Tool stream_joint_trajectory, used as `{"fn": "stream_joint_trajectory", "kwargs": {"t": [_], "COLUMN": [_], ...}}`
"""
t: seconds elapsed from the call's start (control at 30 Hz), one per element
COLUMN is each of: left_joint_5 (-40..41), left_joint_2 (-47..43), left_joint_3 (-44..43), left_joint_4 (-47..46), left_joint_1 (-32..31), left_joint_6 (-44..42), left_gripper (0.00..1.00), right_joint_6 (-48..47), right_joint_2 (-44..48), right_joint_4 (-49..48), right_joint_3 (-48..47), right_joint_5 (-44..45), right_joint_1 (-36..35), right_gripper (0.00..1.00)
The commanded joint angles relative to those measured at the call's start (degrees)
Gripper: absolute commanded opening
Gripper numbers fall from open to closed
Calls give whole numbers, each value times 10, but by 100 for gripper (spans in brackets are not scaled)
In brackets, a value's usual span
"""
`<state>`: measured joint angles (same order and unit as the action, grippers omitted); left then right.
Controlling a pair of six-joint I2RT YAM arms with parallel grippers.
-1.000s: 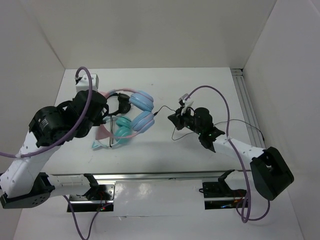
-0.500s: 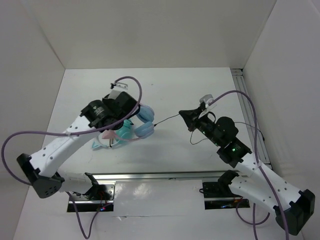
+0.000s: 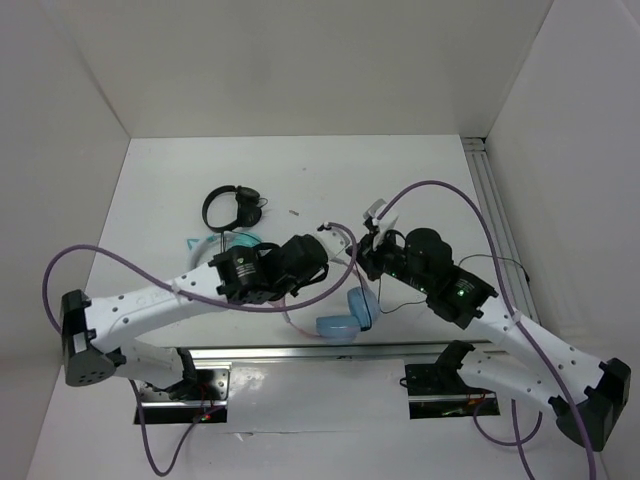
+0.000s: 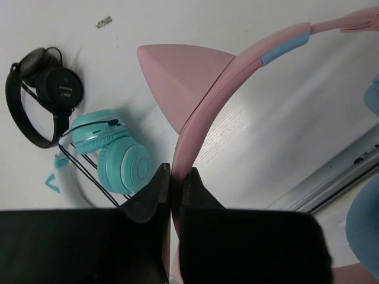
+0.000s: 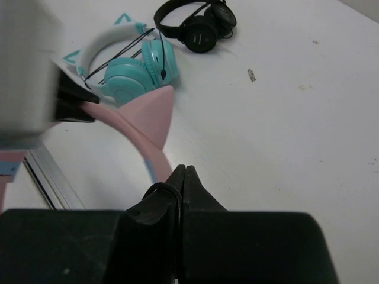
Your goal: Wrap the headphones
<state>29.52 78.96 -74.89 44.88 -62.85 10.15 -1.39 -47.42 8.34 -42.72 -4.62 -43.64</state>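
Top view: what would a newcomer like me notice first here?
Most striking are the pink cat-ear headphones, pinched in the left tool, their blue cups at the table's front edge. Farther back lie teal headphones and black headphones; the right tool is shut close beside the pink pair.

I count three pairs of headphones: one pink-and-blue cat-ear set, one teal cat-ear set, one black set. Two grippers: left gripper, right gripper. One tiny scrap.

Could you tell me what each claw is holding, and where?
Left claw pinches the headphones by the pink headband; right claw pinches their black cable.
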Motion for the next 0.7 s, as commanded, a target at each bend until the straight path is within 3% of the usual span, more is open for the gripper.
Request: {"fn": "stream_joint_trajectory", "kwargs": {"t": [0.0, 0.17, 0.3, 0.47, 0.57, 0.67], "left_joint_5": [-61, -88, -130, -173, -162, -147], "left_joint_2": [-74, -148, -192, -205, -192, -164], "left_joint_3": [18, 50, 50, 44, 39, 33], "left_joint_4": [-45, -61, -61, -61, -53, -46], "left_joint_1": [-46, -60, -60, -60, -60, -60], "left_joint_6": [-78, -89, -95, -95, -95, -95], "left_gripper": [0, 0, 0, 0, 0, 0], "right_joint_6": [-11, -16, -21, -34, -34, -34], "right_joint_2": [-15, -34, -39, -65, -65, -37], "right_joint_4": [-36, -24, -39, -39, -39, -45], "right_joint_3": [-18, -29, -16, -30, -42, -42], "right_joint_5": [57, 96, 86, -5, -2, 11], "right_joint_1": [-7, -19, -19, -19, -19, -25], "right_gripper": [1, 1, 7, 8, 1, 0]}}
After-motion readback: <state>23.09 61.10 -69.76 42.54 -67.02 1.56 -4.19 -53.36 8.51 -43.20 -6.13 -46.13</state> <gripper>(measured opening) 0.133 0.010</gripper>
